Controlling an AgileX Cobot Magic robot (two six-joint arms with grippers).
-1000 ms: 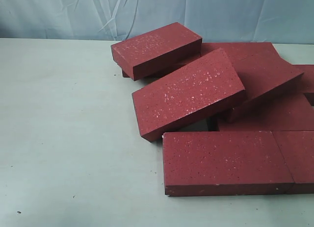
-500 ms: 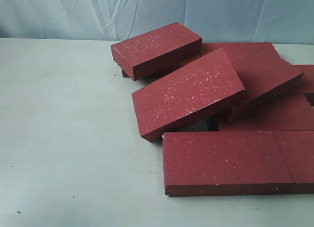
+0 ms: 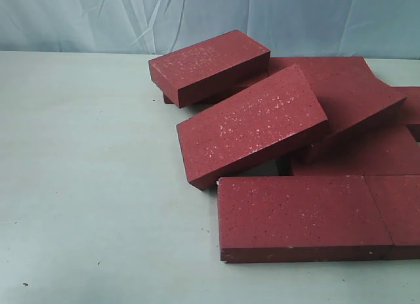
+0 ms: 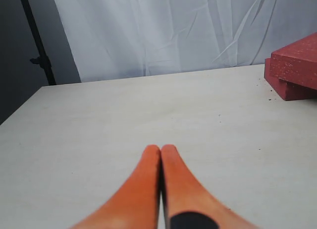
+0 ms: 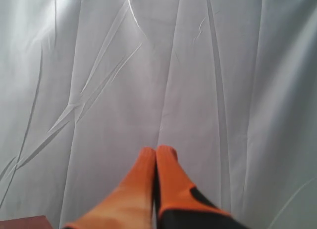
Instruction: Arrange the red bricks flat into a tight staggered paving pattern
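Your red bricks [image 3: 252, 125] lie in a loose overlapping heap on the counter [image 3: 98, 186], several tilted across flat ones, while your left gripper [image 4: 161, 150], above the counter, and right gripper [image 5: 156, 151], facing the white curtain [image 5: 148, 66], both have fingers pressed together on nothing.

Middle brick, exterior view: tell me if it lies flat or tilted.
Tilted. The middle brick rests its right end on neighbouring bricks, a dark gap beneath; its left corner drops to the table.
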